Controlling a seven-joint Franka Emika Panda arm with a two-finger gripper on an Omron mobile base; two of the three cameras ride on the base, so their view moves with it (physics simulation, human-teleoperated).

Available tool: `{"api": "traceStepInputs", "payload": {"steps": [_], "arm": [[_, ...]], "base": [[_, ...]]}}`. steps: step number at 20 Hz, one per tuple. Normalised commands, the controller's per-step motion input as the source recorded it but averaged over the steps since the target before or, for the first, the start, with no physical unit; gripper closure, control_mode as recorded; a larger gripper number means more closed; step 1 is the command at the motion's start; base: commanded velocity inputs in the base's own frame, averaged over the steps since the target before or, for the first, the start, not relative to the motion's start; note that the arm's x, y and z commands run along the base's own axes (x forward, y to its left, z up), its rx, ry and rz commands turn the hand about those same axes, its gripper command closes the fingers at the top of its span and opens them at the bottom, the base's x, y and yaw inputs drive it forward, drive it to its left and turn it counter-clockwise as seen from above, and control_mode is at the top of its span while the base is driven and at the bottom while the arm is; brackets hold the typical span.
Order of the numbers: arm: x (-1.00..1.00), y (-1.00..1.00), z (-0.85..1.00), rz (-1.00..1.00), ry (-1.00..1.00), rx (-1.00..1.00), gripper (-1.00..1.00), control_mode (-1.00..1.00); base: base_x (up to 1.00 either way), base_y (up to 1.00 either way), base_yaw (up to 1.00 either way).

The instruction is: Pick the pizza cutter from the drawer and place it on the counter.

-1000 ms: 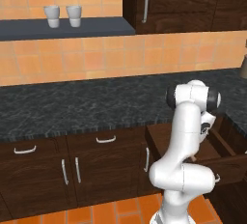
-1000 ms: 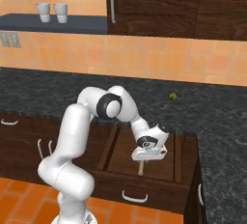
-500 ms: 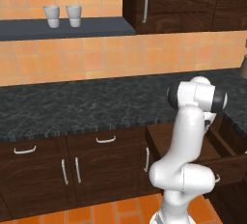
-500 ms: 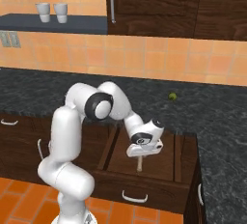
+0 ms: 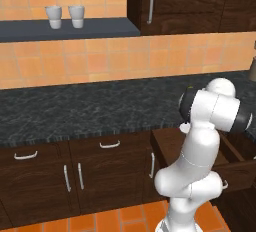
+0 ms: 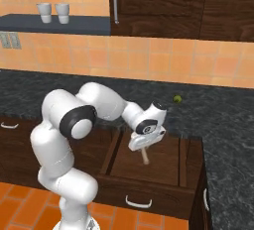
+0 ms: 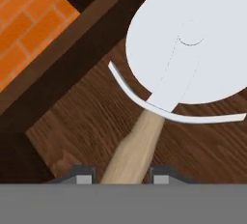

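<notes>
**Hand view: cutter handle between the fingertips, over the open drawer**

Hand view looks down along the gripper [image 7: 122, 177] at the cutter [image 7: 185, 49]. Its round white wheel is at the upper right, a curved silver guard lies across below it, and the tan wooden handle runs down to the bottom edge, between the two dark fingertips [image 7: 84, 176]. The tips sit just beside the handle on either side; the gripper is clenched on the handle, so far as the tips show. Behind the cutter is the light brown floor of the drawer [image 7: 77, 121], its dark front wall crossing the upper left, with orange floor tiles beyond.

From the right base view, the arm reaches down and forward, the gripper [image 6: 144, 149] hanging over the open drawer [image 6: 149, 184]. The cutter [image 6: 144, 156] shows as a short tan stub under the hand, above the drawer floor; whether it touches the floor I cannot tell. The drawer stands pulled out below the black speckled tabletop [image 6: 218, 125], its curved silver handle on the front. A small green object [image 6: 176, 98] lies on the tabletop near the tiled wall.

From the left base view, the arm's upper body covers most of the drawer [image 5: 235, 161]; the tabletop [image 5: 75, 111] runs long to the left. Two white cups [image 5: 65, 16] stand on the wall shelf [image 5: 100, 27].
</notes>
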Motion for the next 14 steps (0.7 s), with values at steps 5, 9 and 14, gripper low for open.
{"api": "traceStepInputs", "payload": {"steps": [5, 9, 14], "arm": [[-0.18, 0.00, 0.99, 0.36, -0.08, -0.01, 1.00, -1.00], [0.72, 0.00, 0.87, 0.24, -0.17, 0.02, 1.00, -1.00], [0.98, 0.07, 0.37, 0.19, -0.06, 0.02, 1.00, -1.00]], "base": [[0.00, 0.00, 0.00], [0.00, 0.00, 0.00], [0.00, 0.00, 0.00]]}}
